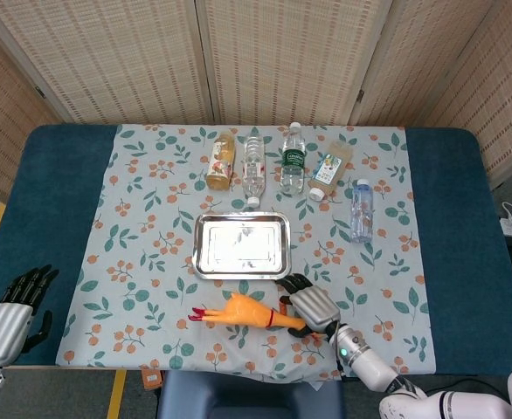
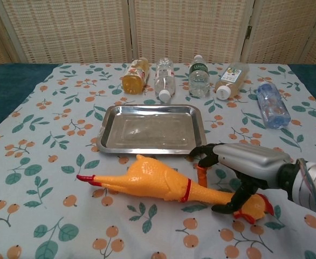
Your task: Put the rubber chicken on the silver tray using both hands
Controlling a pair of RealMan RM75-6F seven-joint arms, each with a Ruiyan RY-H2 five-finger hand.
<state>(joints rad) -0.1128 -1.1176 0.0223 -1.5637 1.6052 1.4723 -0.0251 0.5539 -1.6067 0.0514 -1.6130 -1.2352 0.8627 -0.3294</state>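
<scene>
The orange rubber chicken [image 2: 152, 181] lies on the floral cloth just in front of the silver tray [image 2: 108, 127], red feet to the left, head [image 2: 256, 207] to the right. My right hand [image 2: 239, 164] wraps the chicken's neck, fingers over the far side and thumb on the near side. From the head view the chicken [image 1: 243, 311] lies below the tray [image 1: 201, 249], with the right hand [image 1: 307, 305] at its right end. My left hand [image 1: 16, 304] hangs off the table's left front corner, fingers apart, holding nothing. The tray holds nothing.
Several bottles lie in a row behind the tray: a juice bottle [image 2: 132, 76], a clear one [image 2: 164, 79], a green-labelled one [image 2: 199, 70], a tea bottle [image 2: 231, 79] and a blue one [image 2: 270, 106] at the right. Blue tabletop [image 1: 55, 201] flanks the cloth.
</scene>
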